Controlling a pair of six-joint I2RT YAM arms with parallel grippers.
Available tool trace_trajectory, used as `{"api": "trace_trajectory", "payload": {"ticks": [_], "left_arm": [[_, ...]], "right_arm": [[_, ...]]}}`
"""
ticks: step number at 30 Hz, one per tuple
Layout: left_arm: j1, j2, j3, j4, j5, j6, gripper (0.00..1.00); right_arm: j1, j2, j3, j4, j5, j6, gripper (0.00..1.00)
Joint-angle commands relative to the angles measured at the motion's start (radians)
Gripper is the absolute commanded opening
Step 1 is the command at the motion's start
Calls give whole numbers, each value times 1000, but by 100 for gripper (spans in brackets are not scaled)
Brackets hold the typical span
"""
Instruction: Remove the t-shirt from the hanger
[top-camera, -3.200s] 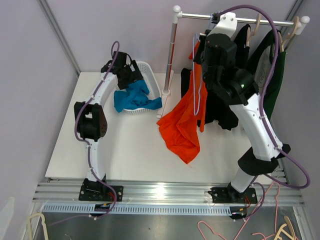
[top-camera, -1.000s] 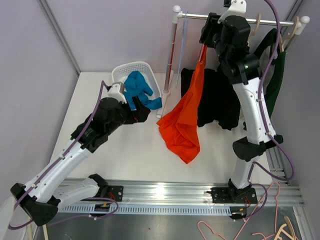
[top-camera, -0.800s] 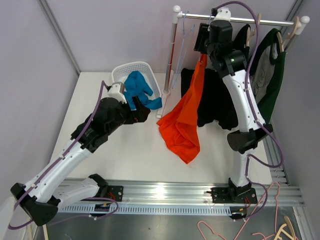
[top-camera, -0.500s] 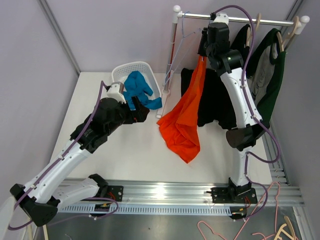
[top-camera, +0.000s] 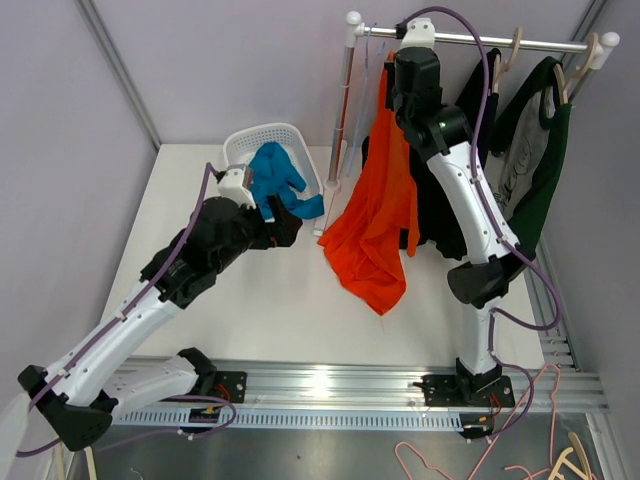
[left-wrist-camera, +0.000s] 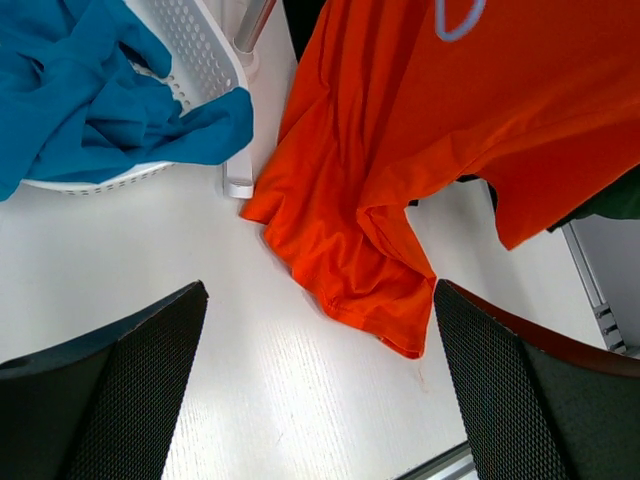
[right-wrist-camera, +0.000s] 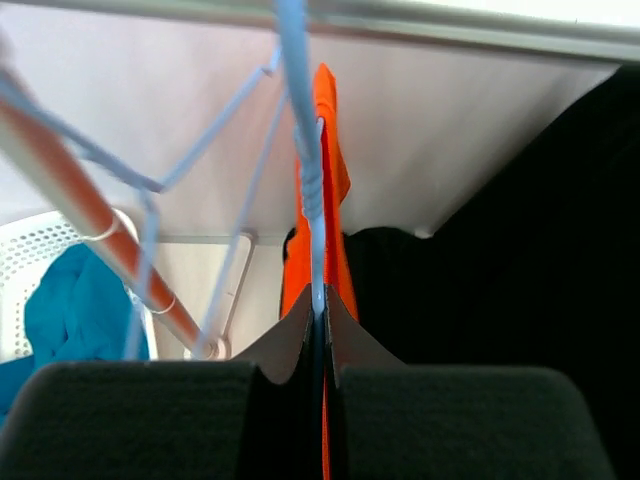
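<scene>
My right fingers (right-wrist-camera: 305, 345) are pinched tight on the pale blue hanger (right-wrist-camera: 305, 150) up under the rail (top-camera: 500, 42). The orange t-shirt (top-camera: 375, 225) drapes from it, hem on the white tabletop (top-camera: 260, 320). My left fingers (top-camera: 280, 228) gape wide near the basket (top-camera: 245, 145), with lilac walls (top-camera: 200, 60) around

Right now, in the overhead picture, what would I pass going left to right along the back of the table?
White basket holding a blue garment → rack pole → orange t-shirt → black garment → dark green garment.
</scene>
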Motion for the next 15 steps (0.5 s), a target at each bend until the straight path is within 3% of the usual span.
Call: {"api": "trace_trajectory", "payload": {"ticks": [1,9,13,15], "left_arm": [[-32,-4,56,23,-43,37,100],[-112,34,122,64,-37,131,99],[-280,52,154,145,-92,259,100],[-352,66,157,190,-133,341,99]], "right_arm": [[31,-100,47,115,78,-117,0],[73,-183,-8,117,125,-131,0],[105,-226,-5,7,217,-52,0],[113,-270,-50,-80,271,68,0]]}}
